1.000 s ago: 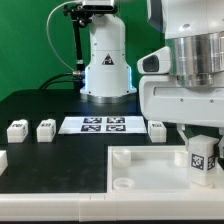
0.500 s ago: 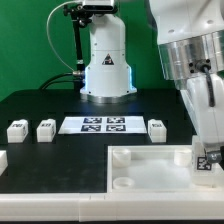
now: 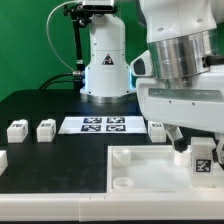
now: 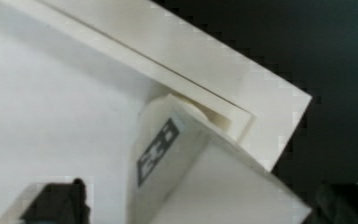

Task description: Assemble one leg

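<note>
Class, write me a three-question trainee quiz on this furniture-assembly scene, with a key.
1. True or false: the leg by the gripper stands at a corner of the tabletop piece.
2. How many loose legs lie in the exterior view left of the marker board?
3. The marker board lies: A) on the tabletop piece, B) on the black table.

Key: 1 true; 2 two; 3 B.

I work in a robotics lab: my white arm base (image 3: 107,62) is bolted at the back of a black table (image 3: 45,110). Just in front of that base lies a flat marker board (image 3: 99,124) printed with black-and-white tags. Behind the base hangs a green backdrop (image 3: 30,45), with cables running down beside it.
</note>
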`<move>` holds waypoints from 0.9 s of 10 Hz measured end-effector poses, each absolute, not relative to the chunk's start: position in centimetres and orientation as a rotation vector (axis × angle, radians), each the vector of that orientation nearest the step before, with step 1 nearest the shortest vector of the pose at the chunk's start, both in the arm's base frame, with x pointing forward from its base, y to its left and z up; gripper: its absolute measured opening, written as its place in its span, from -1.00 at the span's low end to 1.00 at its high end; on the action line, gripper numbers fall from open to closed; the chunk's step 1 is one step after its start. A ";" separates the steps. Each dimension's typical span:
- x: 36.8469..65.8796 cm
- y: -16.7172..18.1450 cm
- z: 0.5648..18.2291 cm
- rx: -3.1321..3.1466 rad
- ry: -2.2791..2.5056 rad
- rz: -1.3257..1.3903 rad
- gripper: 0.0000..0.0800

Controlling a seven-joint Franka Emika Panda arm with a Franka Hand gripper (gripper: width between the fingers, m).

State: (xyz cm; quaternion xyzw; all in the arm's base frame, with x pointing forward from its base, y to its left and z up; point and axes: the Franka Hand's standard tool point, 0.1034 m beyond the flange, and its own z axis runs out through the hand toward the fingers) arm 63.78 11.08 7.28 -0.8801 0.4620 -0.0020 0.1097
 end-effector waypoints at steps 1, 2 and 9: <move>63.8 11.1 7.3 -2.647 1.237 -0.021 0.62; 63.8 11.0 7.3 -2.711 1.095 -0.038 0.62; 64.1 11.3 7.4 -2.949 0.539 -0.149 0.01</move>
